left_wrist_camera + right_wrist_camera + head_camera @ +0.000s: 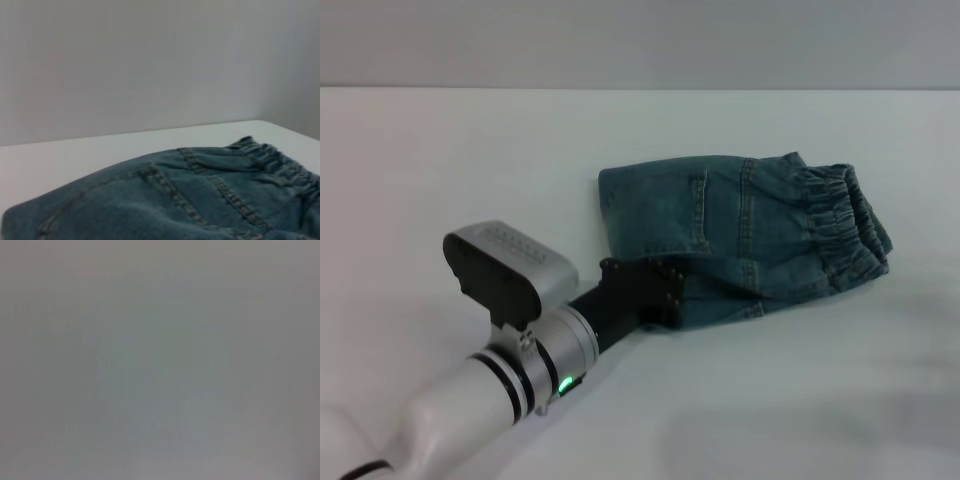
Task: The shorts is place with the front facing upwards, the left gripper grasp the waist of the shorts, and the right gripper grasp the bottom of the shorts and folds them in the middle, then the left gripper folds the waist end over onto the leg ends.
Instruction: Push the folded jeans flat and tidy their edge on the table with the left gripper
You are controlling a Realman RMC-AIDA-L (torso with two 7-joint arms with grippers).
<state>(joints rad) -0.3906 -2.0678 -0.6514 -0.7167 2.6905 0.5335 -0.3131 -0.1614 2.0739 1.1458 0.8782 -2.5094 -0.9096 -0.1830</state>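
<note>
With its fingers now closed, the left pincer (665,295) should release the folded blue denim shorts (750,235) beside it without dragging.

Folded denim shorts (200,200) lie on the white table (75,155), elastic waistband (280,162) showing.

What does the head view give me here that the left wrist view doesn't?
Only the head view shows the left end effector at the near edge of the shorts, the whole folded outline, and the fold edge facing the robot's left; the end effector is shut on the denim. Only the left wrist view shows the seam stitching up close. Both show the denim shorts with the gathered elastic waistband and the white table. The right end effector appears in neither.
</note>
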